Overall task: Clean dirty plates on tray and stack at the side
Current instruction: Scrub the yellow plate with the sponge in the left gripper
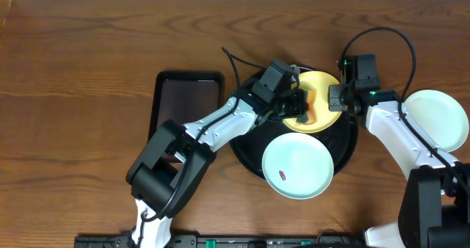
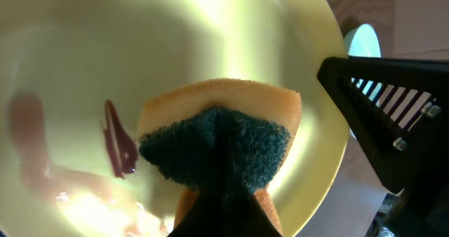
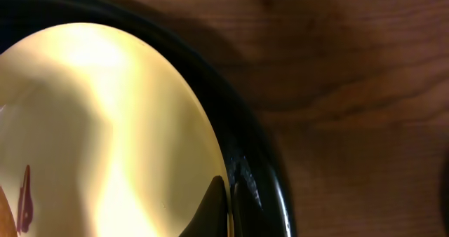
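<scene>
Left claw (image 1: 299, 106) clenched on sponge (image 2: 261, 142) over yellow plate (image 2: 210, 34); right claw (image 1: 336, 97) at its rim, grip cut off, untellable.

From above, the left gripper (image 1: 292, 105) and its sponge (image 1: 311, 108) cover part of the yellow plate (image 1: 324, 83), and the black tray (image 1: 346, 141) shows around the plates. Seen from the left wrist, the sponge's lower half is lost behind a dark, blurred finger. Of the right gripper (image 1: 338, 97), its own camera catches only the two fingertips at the bottom edge, so I can't judge its grip.
</scene>
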